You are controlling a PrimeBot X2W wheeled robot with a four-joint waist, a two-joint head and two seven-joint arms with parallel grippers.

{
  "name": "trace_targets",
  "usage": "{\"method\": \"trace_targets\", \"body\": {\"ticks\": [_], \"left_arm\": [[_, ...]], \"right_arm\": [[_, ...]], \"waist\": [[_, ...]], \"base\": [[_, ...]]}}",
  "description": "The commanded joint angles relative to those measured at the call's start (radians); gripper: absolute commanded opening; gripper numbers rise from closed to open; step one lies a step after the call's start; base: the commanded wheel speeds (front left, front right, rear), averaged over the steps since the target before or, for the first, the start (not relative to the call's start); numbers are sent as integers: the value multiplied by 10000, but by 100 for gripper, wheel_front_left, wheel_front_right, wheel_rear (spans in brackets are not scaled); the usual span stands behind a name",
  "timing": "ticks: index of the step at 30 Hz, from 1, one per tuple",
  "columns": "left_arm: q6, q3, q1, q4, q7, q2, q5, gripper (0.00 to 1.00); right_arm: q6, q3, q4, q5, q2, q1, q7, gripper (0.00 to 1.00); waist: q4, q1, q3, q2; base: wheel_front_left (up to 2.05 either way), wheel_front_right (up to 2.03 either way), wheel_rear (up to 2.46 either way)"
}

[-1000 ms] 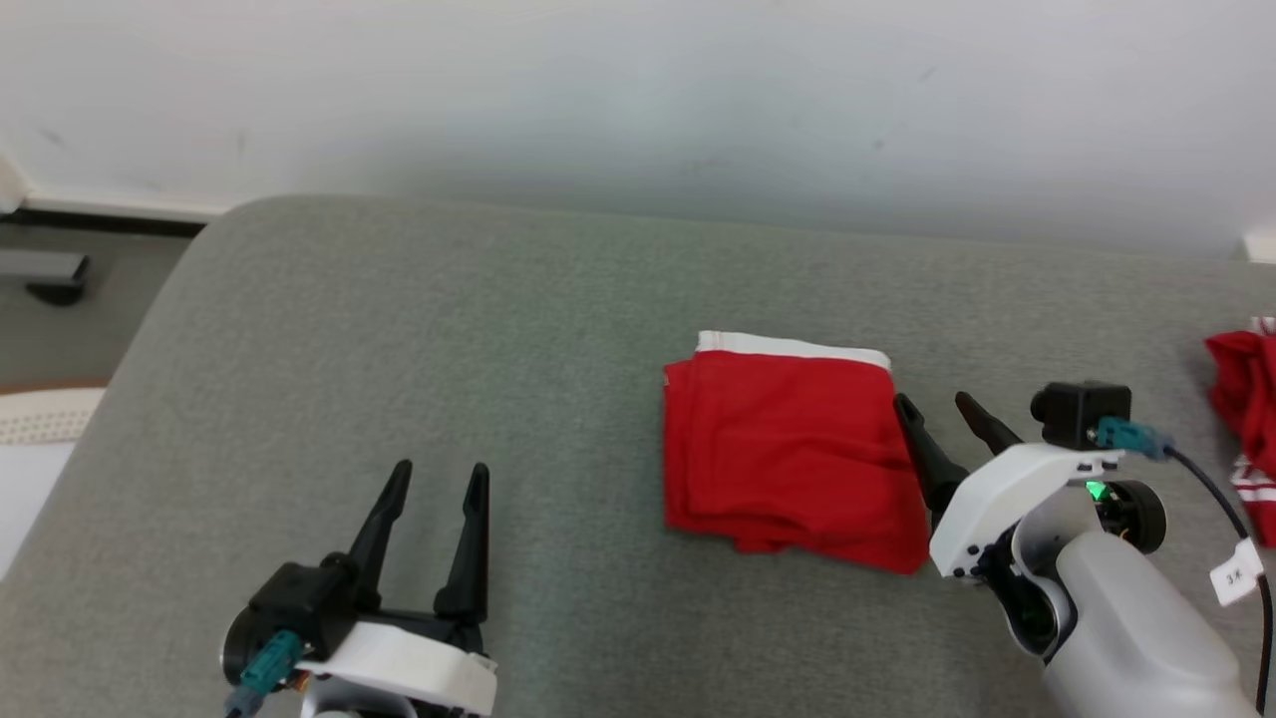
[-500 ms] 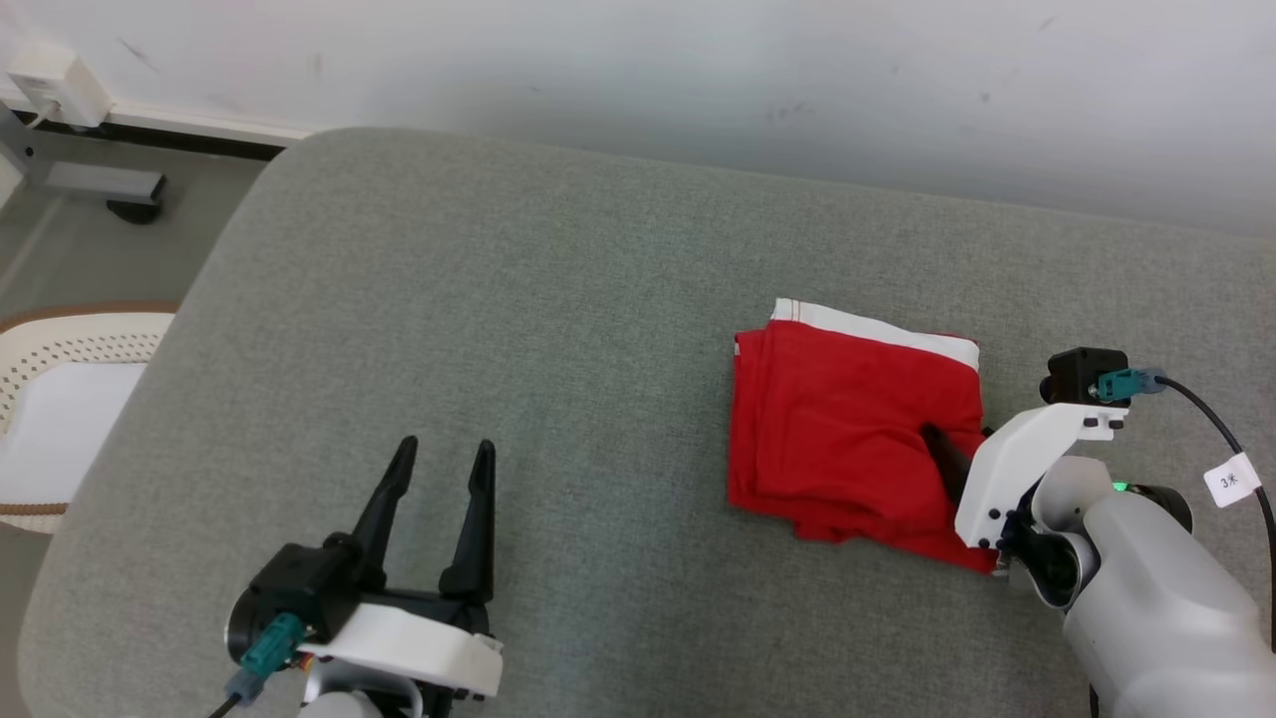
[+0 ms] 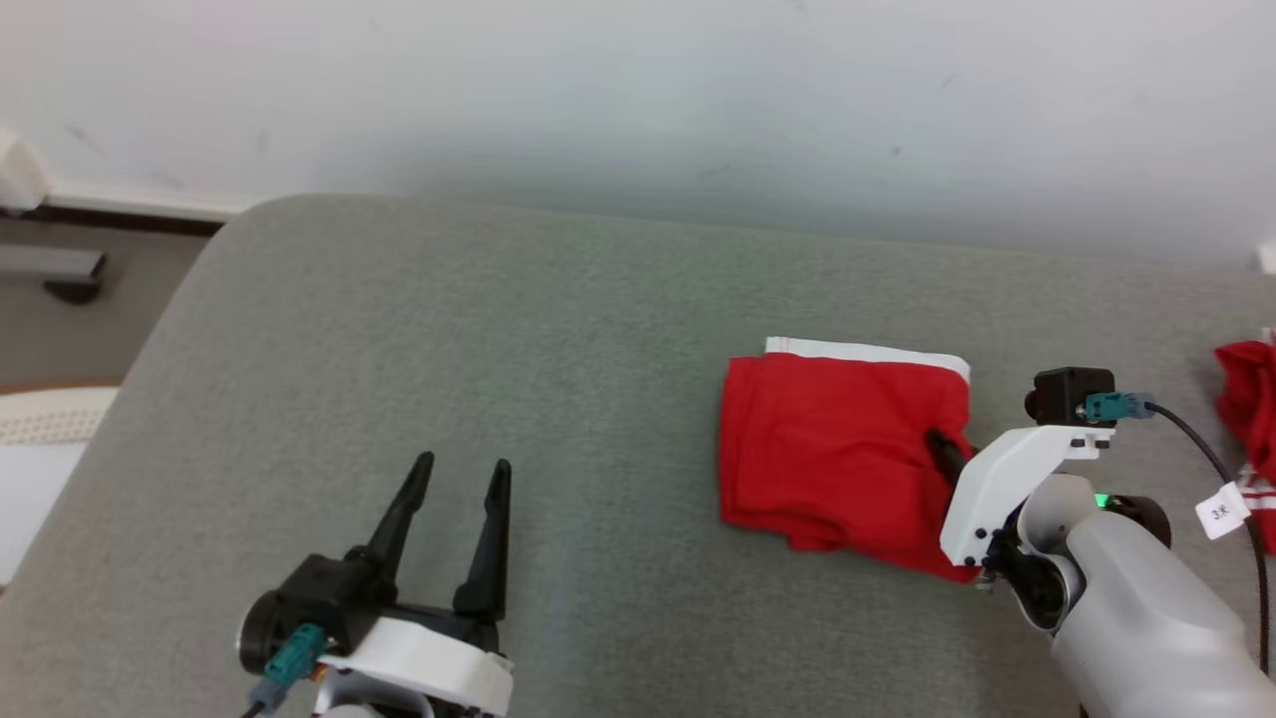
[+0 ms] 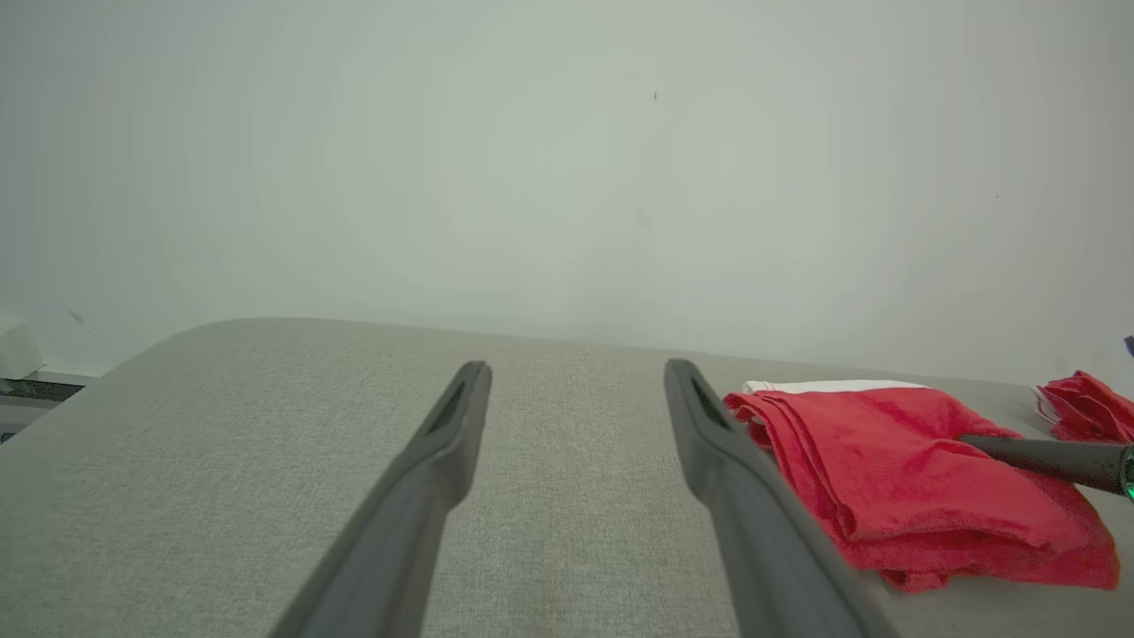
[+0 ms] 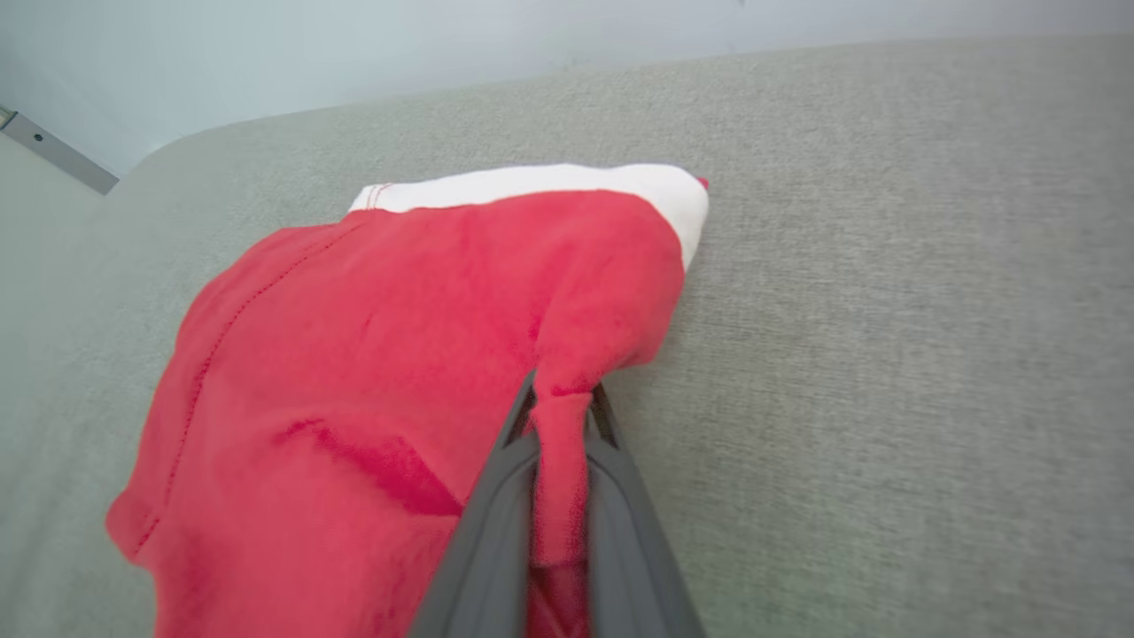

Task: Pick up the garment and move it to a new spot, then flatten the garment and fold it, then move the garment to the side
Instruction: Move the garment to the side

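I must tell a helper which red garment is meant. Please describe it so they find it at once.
On the grey cushion, look right of the middle. The folded red garment, white-banded at its far edge, lies there, pinched by the right gripper. Unlike the crumpled red garment far to the right, it lies flat.

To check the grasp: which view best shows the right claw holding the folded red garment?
The right wrist view: up close, the right claw is shut on a pinched ridge of the folded red garment. The head view shows one finger at the garment's right edge; the left wrist view, one distant finger.
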Motion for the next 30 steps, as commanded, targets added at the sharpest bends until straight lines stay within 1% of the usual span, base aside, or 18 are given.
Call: {"method": "trace_targets", "body": {"ticks": [1,6,9,14,19,24,28,30], "left_arm": [[-58,-61,95,99,-11,36,129,100],[-158,-400,-22,201,-9,36,302,100],[-204,-528,-74,207,-11,37,266,100],[-281,-1244,-72,237,-11,37,96,100],[-290,-1819,-133,343,-11,43,126,100],[-257,-2019,-210,365,-11,42,122,100],[-234,-2098,-241,347,-11,42,36,100],[-245,-2155,-367,327,-11,43,113,100]], "right_arm": [[1,88,-48,72,-181,-11,-120,0],[1,362,-125,44,-481,-85,-555,0],[1,560,-198,97,-547,-88,-697,0],[1,802,-298,241,-643,-55,-816,0],[1,1021,-441,435,-714,-67,-963,0],[1,1184,-641,632,-820,-183,-1100,0],[1,1392,-850,578,-1023,-398,-1141,0],[1,1565,-914,503,-1228,-614,-1061,0]], "waist": [[-398,0,-295,0],[-1239,0,-385,0],[-1859,0,-383,0],[-2760,0,-353,0],[-3422,0,-281,0],[-3749,0,-152,0],[-3795,0,9,0],[-3722,0,259,0]], "base": [[0,0,0],[0,0,0],[0,0,0],[0,0,0],[0,0,0],[0,0,0],[0,0,0],[0,0,0]]}}
